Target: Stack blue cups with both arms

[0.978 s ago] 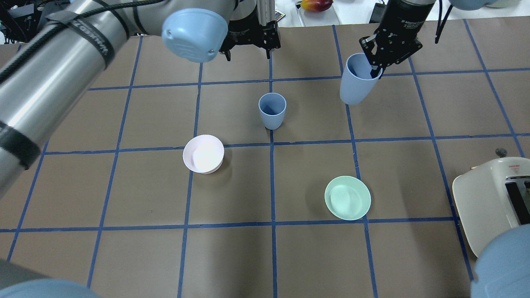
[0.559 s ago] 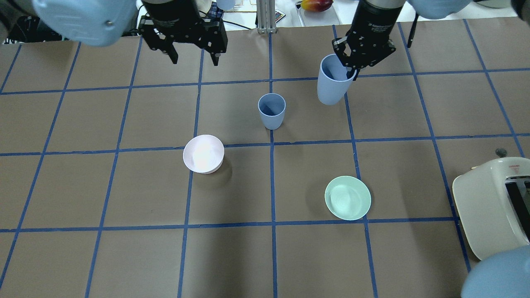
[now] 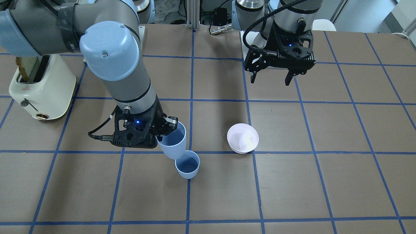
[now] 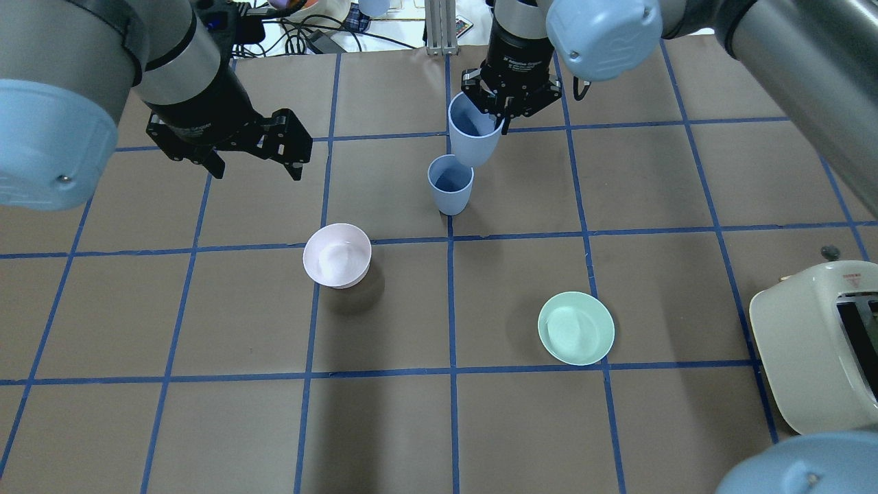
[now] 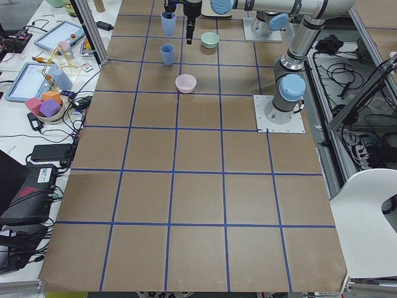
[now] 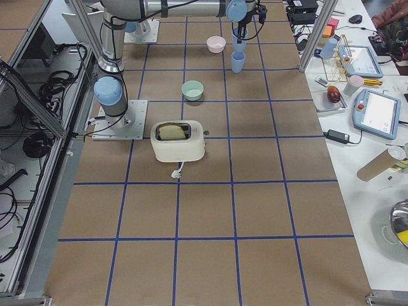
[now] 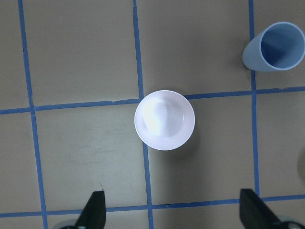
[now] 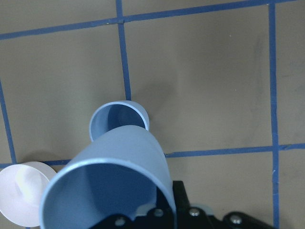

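Table (image 4: 206,425): brown paper cover, blue tape grid.

Right arm (image 3: 110,52): reaches to mid-table, wrist pointing down.

Left arm (image 4: 68,82): over its own half, wrist also pointing down.

Toaster (image 4: 802,343): cream, on the robot's right, well apart from the cups. The right side view shows a slice of bread in its slot.

Left gripper (image 4: 257,171): jaws spread wide, nothing between them. It hangs above the table and touches nothing. In its wrist view the pink bowl (image 7: 164,120) lies below, between the two fingertips.

Right gripper (image 4: 499,116): clamped on the rim of the held cup (image 4: 473,137), one finger inside the mouth and one outside the wall.

Green bowl (image 4: 576,328): upright on the robot's right half, nearer the robot than the cups, just beside a tape crossing.

Pink bowl: upright on the left half, touching a tape line, near the standing cup (image 4: 451,184) but apart from it.

Held cup: pale blue, off the table, tilted with the mouth leaning to the robot's right. Its rounded bottom hangs over the right-hand rim of the standing cup. The right wrist view shows the two overlapping. Cannot tell whether they touch; the bottom is not down inside the other cup.

Standing cup: pale blue, upright on the table, mouth up, empty, on the central tape line in the overhead view.
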Available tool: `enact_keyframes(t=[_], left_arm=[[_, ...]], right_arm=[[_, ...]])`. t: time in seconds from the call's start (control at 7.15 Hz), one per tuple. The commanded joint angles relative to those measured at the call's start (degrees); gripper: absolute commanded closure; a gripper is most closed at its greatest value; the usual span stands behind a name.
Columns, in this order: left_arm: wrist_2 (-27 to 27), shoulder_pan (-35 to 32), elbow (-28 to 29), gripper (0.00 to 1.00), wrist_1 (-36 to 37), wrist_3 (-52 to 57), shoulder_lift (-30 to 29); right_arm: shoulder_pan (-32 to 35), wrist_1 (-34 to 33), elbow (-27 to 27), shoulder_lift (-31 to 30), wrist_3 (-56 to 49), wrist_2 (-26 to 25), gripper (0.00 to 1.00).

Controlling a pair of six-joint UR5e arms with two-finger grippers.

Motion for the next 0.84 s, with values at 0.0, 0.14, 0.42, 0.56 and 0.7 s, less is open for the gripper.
enact_keyframes(t=[0.0, 0.14, 0.42, 0.56, 0.7], left_arm=[[-1.02, 2.0, 3.29, 0.0, -0.24, 2.58, -1.68], [-1.11, 1.91, 3.32, 0.0, -0.25, 2.49, -1.95], [-0.76, 1.74, 3.32, 0.0, -0.25, 2.32, -1.78], [-0.67, 1.73, 3.23, 0.0, -0.25, 2.32, -1.61], [-0.59, 1.73, 3.23, 0.0, -0.25, 2.4, -1.43]], right_arm=[[1.71, -3.72, 0.08, 3.02, 4.16, -0.54, 1.0], [1.89, -3.89, 0.08, 3.9, 4.27, -1.94, 1.0], [1.98, -3.28, 0.16, 4.87, 4.27, -2.65, 1.0], [1.98, -3.1, 0.17, 4.87, 4.27, -2.48, 1.0], [1.98, -3.1, 0.17, 4.87, 4.27, -1.95, 1.0]])
